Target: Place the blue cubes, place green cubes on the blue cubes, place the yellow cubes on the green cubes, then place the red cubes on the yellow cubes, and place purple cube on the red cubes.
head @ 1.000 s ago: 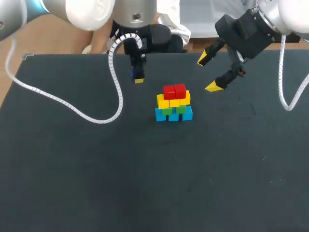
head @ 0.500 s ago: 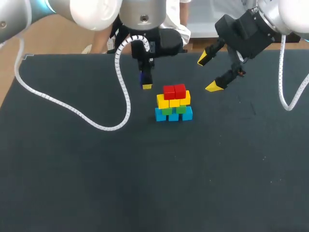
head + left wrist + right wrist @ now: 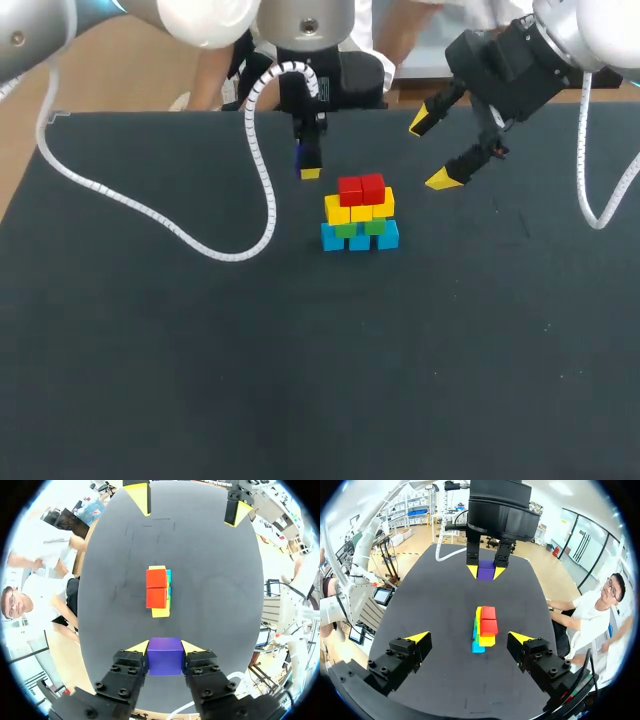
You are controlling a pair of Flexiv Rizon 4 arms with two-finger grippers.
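Observation:
A stack of cubes [image 3: 360,213] stands mid-table: blue at the bottom, green, yellow, then two red cubes [image 3: 361,188] on top. My left gripper [image 3: 309,165] hangs above the table to the left of and behind the stack, shut on a purple cube [image 3: 165,656]; the stack [image 3: 158,591] lies ahead of its fingers. My right gripper [image 3: 436,150] hovers open to the right of the stack with nothing between its fingers. In the right wrist view the stack [image 3: 484,626] sits ahead of the right gripper [image 3: 468,638], and the left gripper [image 3: 486,571] with the purple cube [image 3: 485,569] is beyond it.
The black table [image 3: 300,350] has wide free room in front of and to both sides of the stack. The left arm's white cable [image 3: 150,220] loops down over the table's left part.
The left gripper with the purple cube has moved right, closer to the stack. The right arm has stayed put.

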